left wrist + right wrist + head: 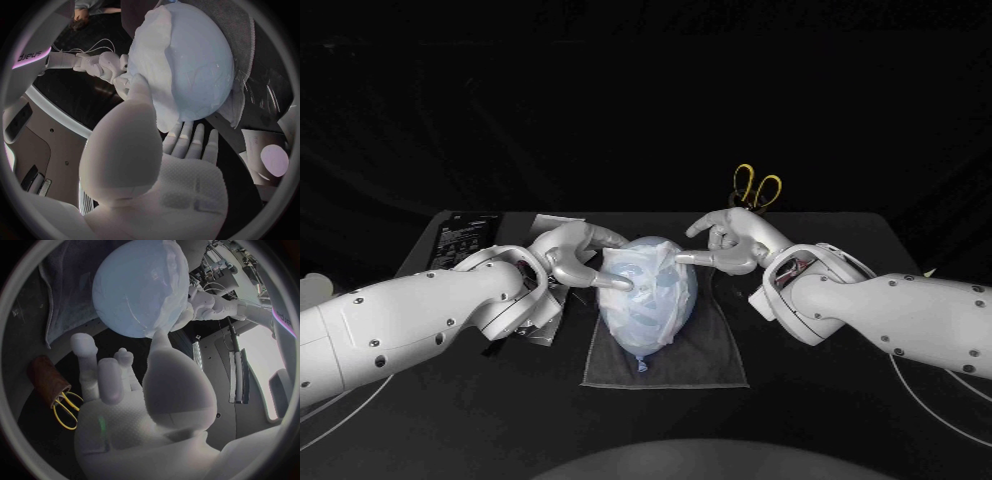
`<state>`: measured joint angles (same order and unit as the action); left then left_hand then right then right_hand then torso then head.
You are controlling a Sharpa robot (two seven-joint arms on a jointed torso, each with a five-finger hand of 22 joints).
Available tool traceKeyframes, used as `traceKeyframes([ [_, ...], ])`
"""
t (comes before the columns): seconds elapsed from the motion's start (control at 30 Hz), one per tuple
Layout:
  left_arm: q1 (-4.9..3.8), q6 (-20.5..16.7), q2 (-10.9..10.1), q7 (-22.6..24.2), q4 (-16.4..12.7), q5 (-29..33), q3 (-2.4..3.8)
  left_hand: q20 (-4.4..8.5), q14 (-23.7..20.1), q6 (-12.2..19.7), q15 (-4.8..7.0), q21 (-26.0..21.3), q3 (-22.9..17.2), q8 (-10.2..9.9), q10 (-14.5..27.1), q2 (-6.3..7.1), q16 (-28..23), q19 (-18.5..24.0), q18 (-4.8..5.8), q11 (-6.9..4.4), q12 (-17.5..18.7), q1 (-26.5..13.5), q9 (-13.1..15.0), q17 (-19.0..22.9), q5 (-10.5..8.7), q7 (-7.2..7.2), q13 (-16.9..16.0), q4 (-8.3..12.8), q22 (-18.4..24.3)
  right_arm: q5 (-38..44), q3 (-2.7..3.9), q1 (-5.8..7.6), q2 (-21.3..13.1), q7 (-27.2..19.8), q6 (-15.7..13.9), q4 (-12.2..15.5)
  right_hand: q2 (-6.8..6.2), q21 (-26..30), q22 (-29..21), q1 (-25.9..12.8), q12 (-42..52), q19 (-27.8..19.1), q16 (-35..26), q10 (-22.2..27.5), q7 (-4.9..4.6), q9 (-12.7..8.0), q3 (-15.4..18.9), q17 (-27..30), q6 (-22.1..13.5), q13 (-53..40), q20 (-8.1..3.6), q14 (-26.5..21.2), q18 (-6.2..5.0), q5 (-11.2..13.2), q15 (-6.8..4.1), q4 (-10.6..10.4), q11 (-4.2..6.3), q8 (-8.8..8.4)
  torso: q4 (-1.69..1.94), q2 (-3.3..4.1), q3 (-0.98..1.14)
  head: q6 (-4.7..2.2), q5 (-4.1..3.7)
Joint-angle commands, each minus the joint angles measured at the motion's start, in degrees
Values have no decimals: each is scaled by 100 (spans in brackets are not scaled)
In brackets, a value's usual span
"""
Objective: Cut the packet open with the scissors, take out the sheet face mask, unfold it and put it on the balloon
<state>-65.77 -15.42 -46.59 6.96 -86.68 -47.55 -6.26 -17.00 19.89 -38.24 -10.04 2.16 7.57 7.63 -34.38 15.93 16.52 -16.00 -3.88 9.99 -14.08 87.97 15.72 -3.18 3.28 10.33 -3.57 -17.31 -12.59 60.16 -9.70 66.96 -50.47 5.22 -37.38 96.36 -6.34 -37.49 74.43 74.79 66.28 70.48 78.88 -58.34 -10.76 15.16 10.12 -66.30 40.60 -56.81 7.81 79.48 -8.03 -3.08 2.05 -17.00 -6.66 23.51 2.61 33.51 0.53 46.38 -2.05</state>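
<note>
The blades of the yellow-handled scissors (pixel 64 401) are hidden inside a brown cylindrical holder (pixel 47 380). At the far left corner of the black table (pixel 473 420), the white left arm (pixel 430 320) covers part of a flat black printed sheet (pixel 462 238); its print is too small to read. The pale blue balloon (pixel 643 335) hides the middle of the grey cloth mat (pixel 675 365).

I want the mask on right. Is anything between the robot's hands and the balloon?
Only the mask is. The left hand and right hand each touch the mask draped on the balloon, one from each side. The scissors lie behind, clear of them.
</note>
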Motion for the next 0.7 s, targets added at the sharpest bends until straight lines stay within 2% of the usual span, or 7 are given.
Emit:
traceKeyframes([
  [0.03, 18, 80, 3, -70, 0, 17, -18, 2, 44, -40, -12, 12, -2, 32, -51, -11, -34, -32, 57, 7, 33, 37, 10, 8, -22, 160, 0, 3, 5, 54, 3, -24, 6, 83, 199, -24, -26, 59, -19, 73, 6, 8, -16, 59, -62, 11, -8, 11, -51, 9, 23, -18, -84, 31, 27, 15, -4, 43, -2, -5, 0, 3, 8],
  [0.43, 18, 72, -12, -74, 8, 51, -18, 2, 42, -34, -13, 12, 0, 31, -48, -10, -41, -35, 57, 8, 40, 34, 8, 9, -22, 162, 1, 3, 7, 347, 2, -68, -13, 200, 388, -89, 34, 102, -77, 378, 83, 49, -8, 88, -59, 54, -18, 27, -114, 36, 27, -31, -82, 33, 28, 35, -3, 212, -3, 0, 0, 13, 20],
  [0.57, 18, 71, -15, -74, 5, 61, -18, 2, 51, -47, -13, 12, 10, 36, -66, -10, -48, -41, 57, 15, 46, 28, 13, 9, -22, 168, 0, 3, 11, 521, 1, -75, -14, 289, 398, -108, 79, 108, -92, 536, 112, 70, 3, 87, -53, 68, -1, 21, -133, 49, 23, -26, -81, 34, 23, 53, 3, 277, -3, 0, 2, 16, 18],
  [0.7, 18, 72, -16, -73, 4, 69, -18, 2, 51, -47, -13, 12, 10, 36, -66, -10, -48, -41, 57, 15, 46, 28, 13, 9, -22, 168, 0, 3, 11, 630, 0, -79, -26, 378, 379, -123, 178, 92, -99, 727, 145, 102, 16, 77, -45, 81, 20, 13, -156, 61, 16, -17, -75, 34, 16, 80, 11, 345, -3, -3, 0, 15, 12],
])
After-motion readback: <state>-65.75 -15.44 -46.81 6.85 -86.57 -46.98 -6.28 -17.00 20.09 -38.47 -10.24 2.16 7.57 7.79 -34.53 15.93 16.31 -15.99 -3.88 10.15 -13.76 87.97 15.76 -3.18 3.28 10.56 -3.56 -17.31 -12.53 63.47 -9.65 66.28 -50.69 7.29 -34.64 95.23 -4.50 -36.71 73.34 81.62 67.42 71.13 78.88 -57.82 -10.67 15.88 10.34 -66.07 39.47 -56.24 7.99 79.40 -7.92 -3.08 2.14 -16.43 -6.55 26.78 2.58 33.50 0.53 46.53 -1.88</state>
